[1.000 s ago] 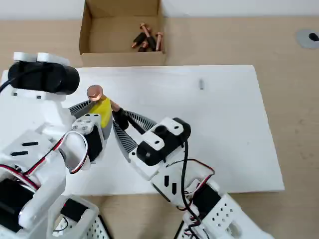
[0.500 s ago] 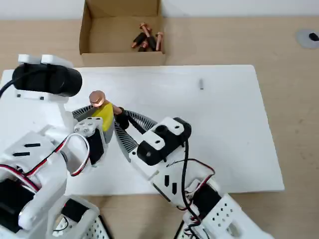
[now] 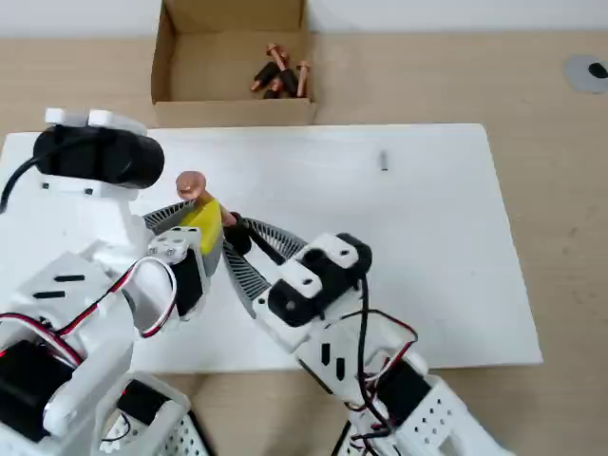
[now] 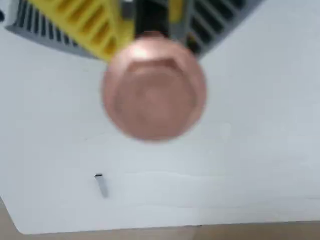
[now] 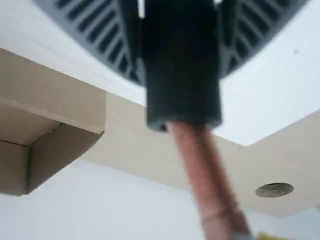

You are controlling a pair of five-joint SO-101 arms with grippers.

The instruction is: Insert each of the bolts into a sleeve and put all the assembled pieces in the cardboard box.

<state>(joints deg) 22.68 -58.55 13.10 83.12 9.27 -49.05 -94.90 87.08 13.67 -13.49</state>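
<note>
My left gripper [image 3: 203, 217], with one yellow finger [image 3: 205, 224], is shut on a copper bolt [image 3: 192, 183] just above the white board [image 3: 418, 247]. In the left wrist view the bolt's hexagonal head [image 4: 154, 90] faces the camera, below the yellow finger [image 4: 75, 20]. My right gripper [image 3: 237, 237] is shut on a black sleeve [image 3: 235, 234] right beside the bolt. The right wrist view has the bolt's copper shank [image 5: 207, 180] running into the open end of the sleeve [image 5: 182, 65]. The cardboard box [image 3: 204, 66] stands beyond the board with several assembled pieces [image 3: 278, 76] inside.
A small dark pin [image 3: 384, 161] lies on the far part of the board, also seen as a pin [image 4: 101, 185] in the left wrist view. A grey disc [image 3: 587, 71] sits in the tabletop at the far right. The box corner [image 5: 45, 145] is well beyond the sleeve.
Both arms have shifted slightly to the right and toward the near edge. The bolt and sleeve moved with them and stay together.
</note>
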